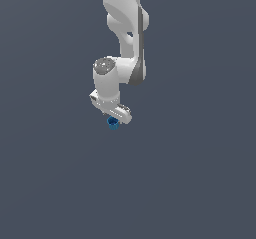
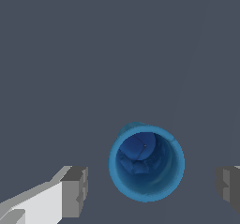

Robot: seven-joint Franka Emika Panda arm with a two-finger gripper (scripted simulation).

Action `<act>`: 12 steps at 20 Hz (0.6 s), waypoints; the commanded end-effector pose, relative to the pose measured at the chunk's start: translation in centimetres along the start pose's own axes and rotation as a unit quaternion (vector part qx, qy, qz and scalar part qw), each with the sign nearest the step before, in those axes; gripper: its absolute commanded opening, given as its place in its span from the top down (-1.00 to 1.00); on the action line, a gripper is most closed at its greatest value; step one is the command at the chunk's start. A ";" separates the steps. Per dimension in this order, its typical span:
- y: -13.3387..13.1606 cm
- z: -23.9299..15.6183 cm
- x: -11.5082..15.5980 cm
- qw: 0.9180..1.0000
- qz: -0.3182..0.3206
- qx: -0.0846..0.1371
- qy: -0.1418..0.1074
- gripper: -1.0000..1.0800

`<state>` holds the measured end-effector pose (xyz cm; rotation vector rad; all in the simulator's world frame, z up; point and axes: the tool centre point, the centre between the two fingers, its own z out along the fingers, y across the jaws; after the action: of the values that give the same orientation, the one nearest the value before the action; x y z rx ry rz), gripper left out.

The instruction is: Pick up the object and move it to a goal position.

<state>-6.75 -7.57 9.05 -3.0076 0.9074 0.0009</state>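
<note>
I am at the approach step of the pick: my end effector [image 2: 150,190] hangs directly over the blue cup [image 2: 146,163], and nothing is gripped yet. In the wrist view my fingers [image 2: 75,191] stand spread wide, one to each side of the cup, with clear gaps between its wall and both pads. In the exterior view the cup [image 1: 113,123] sits on the grey bench [image 1: 190,183] just below my end effector [image 1: 114,114]. Next, I judge, I should descend until the pads flank the cup's wall, then squeeze and lift. No goal marker is visible.
</note>
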 end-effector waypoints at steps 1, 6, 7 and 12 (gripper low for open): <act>0.0 0.3 0.0 1.000 0.000 0.000 0.000 -0.92; 0.1 2.1 -0.1 1.000 0.001 0.000 0.000 -0.92; 0.1 2.6 -0.1 1.000 0.002 0.000 0.000 -0.92; 0.1 4.6 -0.1 1.000 0.003 0.000 0.000 -0.92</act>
<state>-6.93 -7.60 4.96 -3.0058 0.9151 0.0019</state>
